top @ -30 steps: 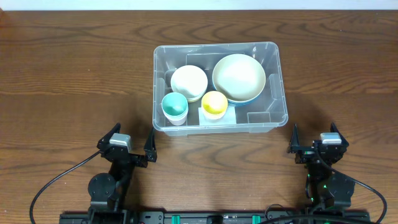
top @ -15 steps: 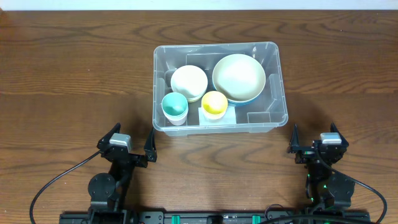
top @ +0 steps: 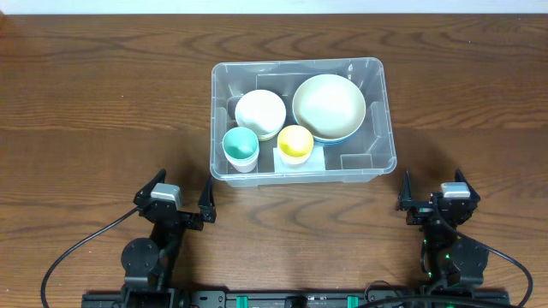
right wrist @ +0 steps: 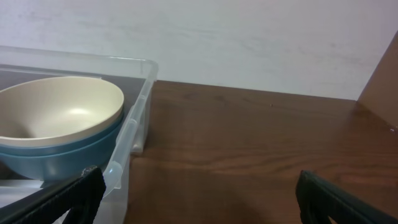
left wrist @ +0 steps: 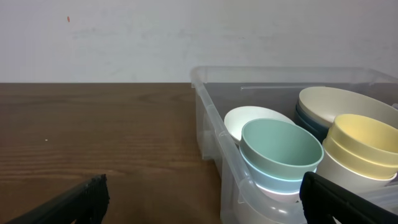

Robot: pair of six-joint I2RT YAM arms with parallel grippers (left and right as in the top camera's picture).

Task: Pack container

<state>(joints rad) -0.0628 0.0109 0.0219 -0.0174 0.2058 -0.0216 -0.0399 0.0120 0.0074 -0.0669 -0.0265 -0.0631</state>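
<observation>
The clear plastic container [top: 383, 103] stands at the table's middle. Inside are a large cream bowl on a blue bowl [top: 329, 108], a white bowl [top: 260, 112], a teal cup [top: 241, 145] and a yellow cup [top: 295, 142]. My left gripper [top: 180, 198] is open and empty near the front edge, left of the container's front corner. My right gripper [top: 432, 195] is open and empty at the front right. The left wrist view shows the container's rim [left wrist: 205, 99], the teal cup [left wrist: 280, 149] and the yellow cup [left wrist: 364, 137]. The right wrist view shows the stacked bowls [right wrist: 59, 124] behind the container's wall [right wrist: 134, 134].
Bare brown wooden table [top: 103, 103] surrounds the container on all sides. A pale wall [left wrist: 186, 31] rises behind the table's far edge. Black cables [top: 77, 252] run by the arm bases at the front.
</observation>
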